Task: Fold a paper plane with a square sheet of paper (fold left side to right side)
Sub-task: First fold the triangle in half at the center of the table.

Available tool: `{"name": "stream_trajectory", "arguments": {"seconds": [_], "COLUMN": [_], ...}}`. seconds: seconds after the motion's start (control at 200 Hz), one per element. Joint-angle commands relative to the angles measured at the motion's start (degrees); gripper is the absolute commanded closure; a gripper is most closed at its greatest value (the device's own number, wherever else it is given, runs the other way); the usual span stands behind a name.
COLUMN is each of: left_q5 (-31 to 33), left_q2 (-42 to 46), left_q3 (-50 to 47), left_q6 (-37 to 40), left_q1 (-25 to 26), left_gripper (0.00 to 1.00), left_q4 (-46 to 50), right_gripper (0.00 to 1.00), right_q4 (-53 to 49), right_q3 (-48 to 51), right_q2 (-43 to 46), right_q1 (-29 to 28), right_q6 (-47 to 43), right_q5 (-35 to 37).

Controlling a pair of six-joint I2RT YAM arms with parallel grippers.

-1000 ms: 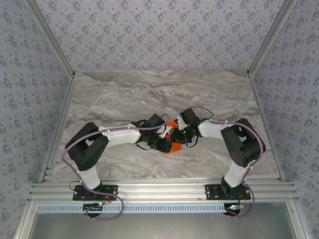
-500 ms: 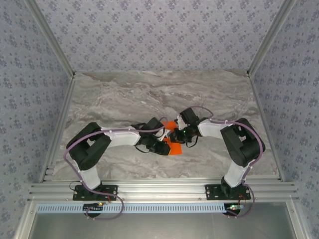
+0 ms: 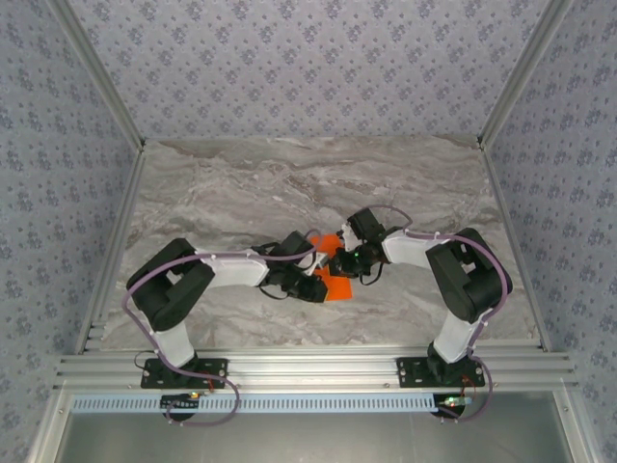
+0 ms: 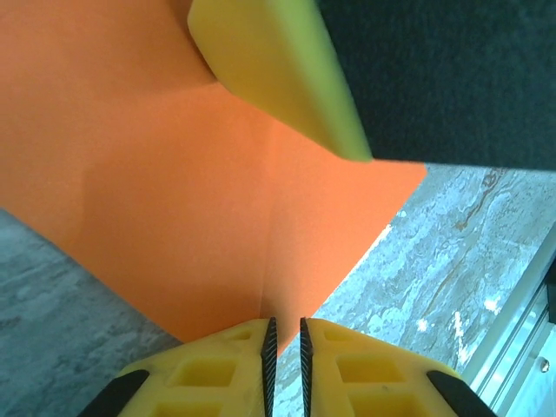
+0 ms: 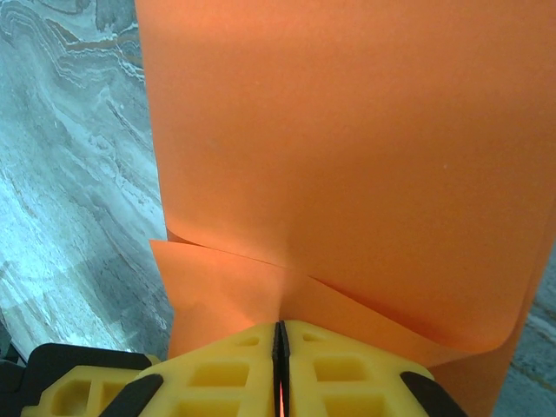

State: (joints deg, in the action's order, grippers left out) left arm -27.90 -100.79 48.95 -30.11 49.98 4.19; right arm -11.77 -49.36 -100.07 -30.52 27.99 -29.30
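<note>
Flowered wallpaper (image 3: 308,68) closes in three sides of the grey marbled tabletop (image 3: 289,183), and from above both arms reach inward to meet near the middle of it. Between them lies the orange-red sheet of paper (image 3: 335,283), mostly covered, with the left gripper (image 3: 316,286) at its near left edge and the right gripper (image 3: 339,262) just beyond it. From this height I cannot tell how far either hand is parted. On the left wrist camera, the left gripper (image 4: 283,334) has its yellow jaws drawn narrow, with a thin slit between the ribbed pads. The sheet of paper (image 4: 174,174) spreads out in front, and a crease runs down to its near corner right at that slit. I cannot tell whether the corner is pinched or only touching. A yellow finger (image 4: 278,69) of the other hand presses down on the sheet's far side. On the right wrist camera, the right gripper (image 5: 281,334) is clamped tight on the sheet of paper (image 5: 347,148). Orange shows in the hairline seam between its jaws, two overlapping layers fan out from the tips, and the marbled tabletop (image 5: 69,130) lies to the left.
</note>
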Motion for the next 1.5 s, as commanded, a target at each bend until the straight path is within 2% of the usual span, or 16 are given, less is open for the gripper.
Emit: {"name": "stream_trajectory", "arguments": {"seconds": [0.0, 0.2, 0.455, 0.994, 1.149, 1.329, 1.494], "left_q5": [0.48, 0.48, -1.67, 0.05, 3.53, 4.67, 5.47], "left_q2": [1.82, 6.41, 10.26, -0.27, 0.03, 0.42, 0.39], "left_q3": [-3.71, -7.87, -4.6, -0.6, -1.16, -2.37, -2.37], "left_q6": [-2.35, -4.38, -5.26, -4.07, -3.67, -3.91, -3.75], "left_q1": [1.17, 1.29, -0.42, -1.61, -1.35, -1.11, -0.74], "left_gripper": [0.84, 0.86, 0.87, 0.86, 0.87, 0.9, 0.9], "left_q4": [1.11, -1.18, -3.09, -2.58, 1.07, 2.0, 2.47], "right_gripper": [0.88, 0.88, 0.87, 0.87, 0.87, 0.88, 0.89], "right_q4": [-4.72, -4.63, -4.6, -3.66, -1.52, 0.3, 6.12], "right_q3": [0.63, 0.6, 0.67, 0.76, 1.47, 4.75, 8.38], "right_q2": [-2.67, -2.69, -2.41, -1.48, 2.8, 9.31, 10.37], "right_q1": [-0.16, -0.16, -0.32, -0.37, 0.06, 0.26, -1.52], "right_q6": [-1.16, -1.2, -1.17, -0.96, -0.49, -0.75, 2.38], "right_q5": [4.25, 4.23, 4.07, 2.25, 1.0, -1.71, -3.92]}}
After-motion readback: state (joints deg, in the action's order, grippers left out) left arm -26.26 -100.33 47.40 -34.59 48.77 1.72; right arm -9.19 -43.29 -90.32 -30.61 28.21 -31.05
